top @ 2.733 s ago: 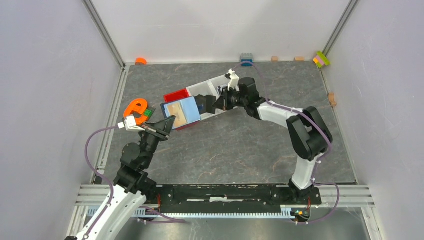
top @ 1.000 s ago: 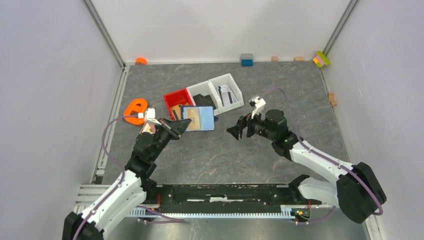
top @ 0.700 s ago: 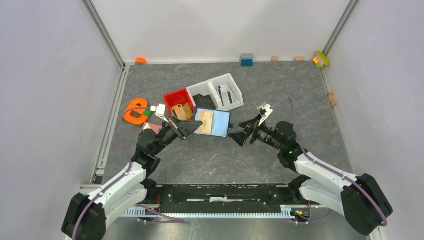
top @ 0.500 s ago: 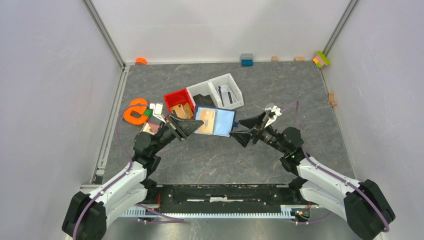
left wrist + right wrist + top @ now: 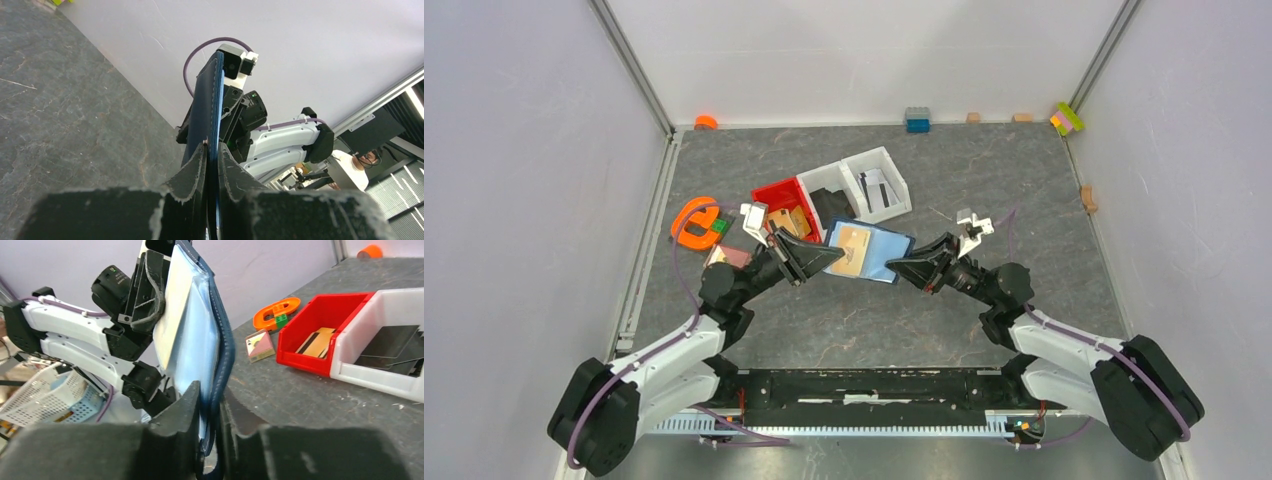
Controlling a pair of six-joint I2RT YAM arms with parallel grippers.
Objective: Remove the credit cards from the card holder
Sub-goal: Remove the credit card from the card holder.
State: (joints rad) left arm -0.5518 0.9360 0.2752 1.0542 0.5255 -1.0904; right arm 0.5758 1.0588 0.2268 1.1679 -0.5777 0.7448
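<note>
Centre-left in the top view, your left arm (image 5: 724, 288) has its jaws clamped on the left edge of the card holder (image 5: 876, 250). It hangs open above the tabletop (image 5: 924, 330) at mid-frame, and your right arm (image 5: 1054, 335) has its jaws pinching the right edge.

Looked down on a dark grey marbled table (image 5: 874, 320). Near its middle, found a red bin (image 5: 774, 189) touching two white bins (image 5: 876, 155); to their left, an orange ring (image 5: 681, 223) and a small pink block (image 5: 727, 257). Along the far edge, noted an orange cap (image 5: 706, 122), a blue brick (image 5: 916, 120) and brown blocks (image 5: 973, 117).
</note>
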